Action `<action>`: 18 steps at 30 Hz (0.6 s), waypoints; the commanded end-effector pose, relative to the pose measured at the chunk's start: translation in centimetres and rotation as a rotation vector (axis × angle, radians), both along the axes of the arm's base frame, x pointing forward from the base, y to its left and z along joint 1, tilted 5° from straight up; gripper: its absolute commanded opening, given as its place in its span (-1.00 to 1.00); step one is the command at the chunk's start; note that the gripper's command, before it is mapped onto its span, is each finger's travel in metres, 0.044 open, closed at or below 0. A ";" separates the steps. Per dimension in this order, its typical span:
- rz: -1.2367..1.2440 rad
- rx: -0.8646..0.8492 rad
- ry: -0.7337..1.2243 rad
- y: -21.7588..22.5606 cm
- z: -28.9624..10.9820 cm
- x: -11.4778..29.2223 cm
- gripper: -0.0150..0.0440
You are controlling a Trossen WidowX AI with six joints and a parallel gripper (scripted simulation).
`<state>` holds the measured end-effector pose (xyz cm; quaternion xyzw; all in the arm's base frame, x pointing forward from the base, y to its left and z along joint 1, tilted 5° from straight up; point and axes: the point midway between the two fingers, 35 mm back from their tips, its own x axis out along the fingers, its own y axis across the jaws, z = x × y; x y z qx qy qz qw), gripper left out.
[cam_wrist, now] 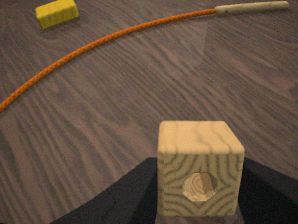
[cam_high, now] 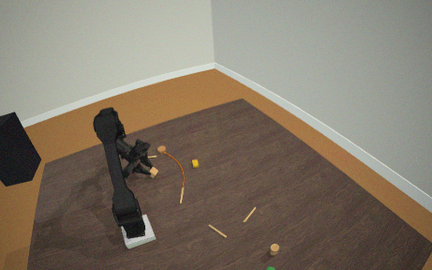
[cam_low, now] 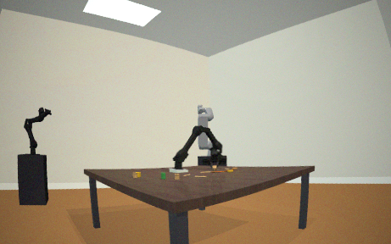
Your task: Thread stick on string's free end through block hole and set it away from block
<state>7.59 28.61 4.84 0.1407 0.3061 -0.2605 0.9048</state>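
The wooden block (cam_high: 154,172) (cam_low: 215,167) (cam_wrist: 200,137) is between the fingers of my gripper (cam_wrist: 196,168), which is shut on it. Its round hole faces the wrist camera. Whether its underside touches the table cannot be told. The orange string (cam_high: 180,165) (cam_wrist: 107,39) curves over the table from the round wooden button (cam_high: 161,149), which is behind the gripper in the top view. The string's stick (cam_high: 181,195) (cam_wrist: 252,8) lies on the table at its free end, apart from the gripper and the block.
A yellow block (cam_high: 195,163) (cam_wrist: 56,13) lies beyond the string. A loose stick (cam_high: 152,157) lies close to the gripper. Two more sticks (cam_high: 217,231) (cam_high: 249,215), a wooden cylinder (cam_high: 275,249) and a green object (cam_high: 271,268) (cam_low: 163,175) are farther off.
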 end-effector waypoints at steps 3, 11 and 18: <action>0.000 0.000 0.000 0.0 0.0 0.0 0.32; 0.000 0.000 0.000 0.0 0.0 0.0 0.32; 0.007 -0.008 0.009 0.0 0.0 0.0 0.41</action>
